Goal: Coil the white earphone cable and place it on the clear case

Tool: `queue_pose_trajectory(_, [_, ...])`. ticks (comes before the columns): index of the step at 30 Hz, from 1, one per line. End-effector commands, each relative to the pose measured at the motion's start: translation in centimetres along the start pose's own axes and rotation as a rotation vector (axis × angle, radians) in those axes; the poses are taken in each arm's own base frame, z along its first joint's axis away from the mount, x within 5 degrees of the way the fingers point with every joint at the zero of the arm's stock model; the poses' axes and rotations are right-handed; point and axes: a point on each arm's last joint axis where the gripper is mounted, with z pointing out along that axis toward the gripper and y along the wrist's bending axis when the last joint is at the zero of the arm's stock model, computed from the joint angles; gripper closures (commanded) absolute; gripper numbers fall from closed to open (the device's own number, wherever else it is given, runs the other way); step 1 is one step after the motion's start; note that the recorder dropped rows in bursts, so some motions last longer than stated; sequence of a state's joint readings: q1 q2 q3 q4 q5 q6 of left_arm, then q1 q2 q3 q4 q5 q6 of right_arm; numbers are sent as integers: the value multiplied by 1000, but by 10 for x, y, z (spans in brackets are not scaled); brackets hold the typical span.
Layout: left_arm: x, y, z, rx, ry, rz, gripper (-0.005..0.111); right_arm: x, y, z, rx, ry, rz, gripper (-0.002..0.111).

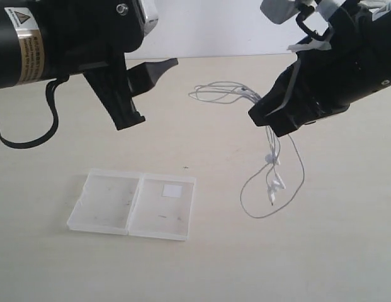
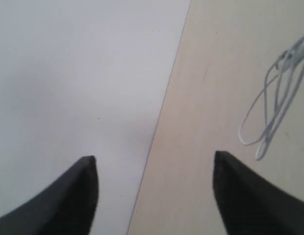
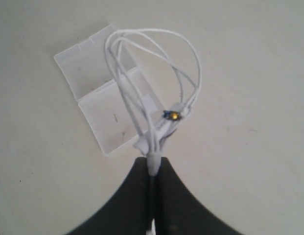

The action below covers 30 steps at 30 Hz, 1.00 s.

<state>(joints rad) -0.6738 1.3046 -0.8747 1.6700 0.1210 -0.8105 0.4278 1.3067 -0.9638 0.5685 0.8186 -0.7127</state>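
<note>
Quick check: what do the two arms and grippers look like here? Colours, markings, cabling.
Both arms are matte black. Left arm is a thick cylinder with a yellow label bearing a warning triangle; a black cable loops beneath it. Left gripper has tapered, pointed black fingers. Right gripper is a blocky black wedge, with pale tape and a grey housing above.

The white earphone cable (image 1: 269, 157) was held up right of centre in the upper half of the frame, pinched as a bundle in the right gripper (image 1: 263, 119), whose jaws met on it. Several thin loops stuck out leftward from the pinch. Below it the earbuds (image 1: 277, 184) and one long loose loop dangled. The clear case (image 1: 110, 202) lay open and flat on the bench at lower left, its two translucent halves side by side, with a small white square sticker (image 1: 173, 190) on the right half.
</note>
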Motion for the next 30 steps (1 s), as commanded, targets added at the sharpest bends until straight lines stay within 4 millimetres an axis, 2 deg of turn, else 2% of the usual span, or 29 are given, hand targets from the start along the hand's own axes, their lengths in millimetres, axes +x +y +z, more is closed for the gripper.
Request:
queue_pose_trajectory(1, [1,1,-2,-20,15,-15,73,-7,0,-7,-8,-8,8,108])
queue_pose_trajectory(2, [1,2,-2,-26,20,-13,84,-8,1,-8,-18,-1,18,108])
queue_pose_trajectory(5, [0,5,-5,-40,18,-19,106,-12,4,-12,-46,21,12,108])
queue_pose_trajectory(12, [-8,1,-10,17,-62,-12,106,-16,2,-17,-20,41,-31,108])
queue_pose_trajectory(15, [-11,-2,-10,56,-100,0,95,-15,1,-16,-13,55,-34,108])
queue_pose_trajectory(21, [-18,-9,-12,130,-177,44,47,-15,0,-15,-15,61,-31,108])
queue_pose_trajectory(23, [-20,-12,-13,157,-205,55,43,-14,1,-15,-19,66,-31,108])
queue_pose_trajectory(30, [-25,-21,-13,245,-274,105,43,-13,1,-15,-27,78,-30,108])
